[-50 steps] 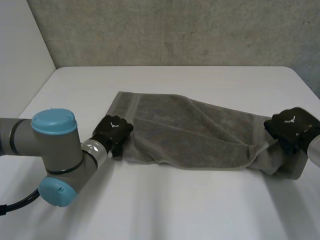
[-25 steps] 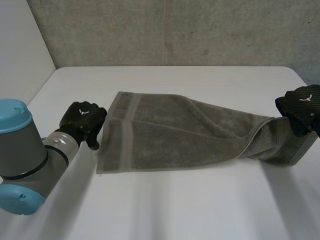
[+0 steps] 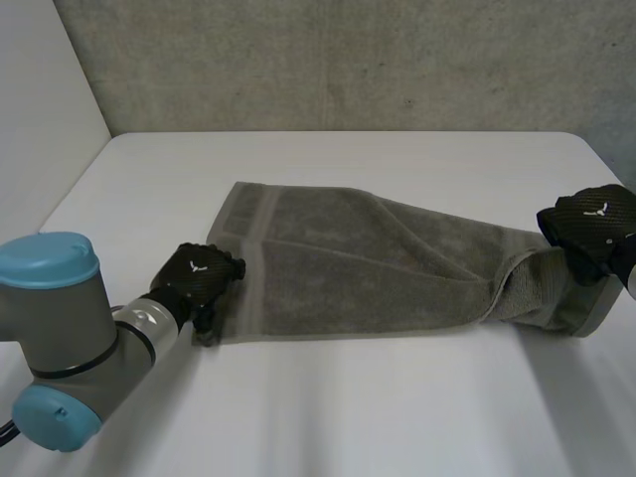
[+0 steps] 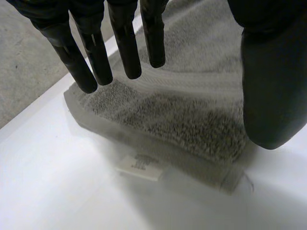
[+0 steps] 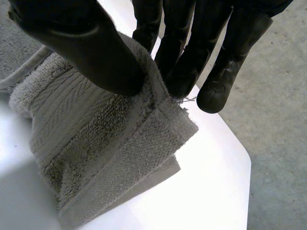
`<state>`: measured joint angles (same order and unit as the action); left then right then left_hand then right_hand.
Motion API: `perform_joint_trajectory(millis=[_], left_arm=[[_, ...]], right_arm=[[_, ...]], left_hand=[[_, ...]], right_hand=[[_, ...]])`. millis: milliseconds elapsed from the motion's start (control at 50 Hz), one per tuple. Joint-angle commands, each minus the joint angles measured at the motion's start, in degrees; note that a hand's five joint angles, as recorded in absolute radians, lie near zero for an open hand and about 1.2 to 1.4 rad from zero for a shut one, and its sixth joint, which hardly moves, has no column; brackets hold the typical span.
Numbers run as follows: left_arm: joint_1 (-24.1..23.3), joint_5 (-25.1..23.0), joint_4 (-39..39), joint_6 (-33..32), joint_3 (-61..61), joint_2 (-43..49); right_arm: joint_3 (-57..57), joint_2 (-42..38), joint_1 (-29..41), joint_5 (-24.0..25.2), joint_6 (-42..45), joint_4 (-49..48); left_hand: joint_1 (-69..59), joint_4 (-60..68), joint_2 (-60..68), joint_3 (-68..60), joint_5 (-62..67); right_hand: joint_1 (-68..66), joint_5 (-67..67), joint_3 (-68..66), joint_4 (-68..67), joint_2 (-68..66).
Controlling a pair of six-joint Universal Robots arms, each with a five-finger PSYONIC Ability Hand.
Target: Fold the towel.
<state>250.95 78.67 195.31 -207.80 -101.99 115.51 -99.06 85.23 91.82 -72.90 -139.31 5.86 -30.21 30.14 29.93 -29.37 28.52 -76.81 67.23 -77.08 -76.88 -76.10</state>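
1. Towel (image 3: 368,263) lies longways across the table (image 3: 348,407), running from one of our hands to the other.
2. Our left hand (image 3: 202,278) hovers over the near left corner, fingers straight, gripping nothing.
3. Our right hand (image 3: 593,231) pinches the bunched right end, slightly lifted.

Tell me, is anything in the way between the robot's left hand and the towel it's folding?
Nothing visible is. The left hand is open right at the towel's near corner, fingers straight, and only a small white label pokes out beneath that corner. The right hand pinches the towel's opposite end.
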Motion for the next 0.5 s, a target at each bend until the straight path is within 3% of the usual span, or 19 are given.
perform_joint_trajectory(millis=[20,500], left_arm=[[0.77,-0.01,0.34,-4.1,0.3,2.09],[0.5,0.16,3.77,-4.37,5.39,7.19]], right_arm=[[-0.25,-0.24,0.03,-0.14,0.0,-0.14],[-0.6,-2.08,0.12,-0.05,0.18,-0.5]], left_hand=[[3.52,-3.45,-3.24,2.68,-11.83],[-7.92,8.0,8.21,-8.77,-0.38]], right_hand=[[-3.19,2.77,-2.92,-3.12,-3.9],[-3.19,2.77,-2.92,-3.12,-3.9]])
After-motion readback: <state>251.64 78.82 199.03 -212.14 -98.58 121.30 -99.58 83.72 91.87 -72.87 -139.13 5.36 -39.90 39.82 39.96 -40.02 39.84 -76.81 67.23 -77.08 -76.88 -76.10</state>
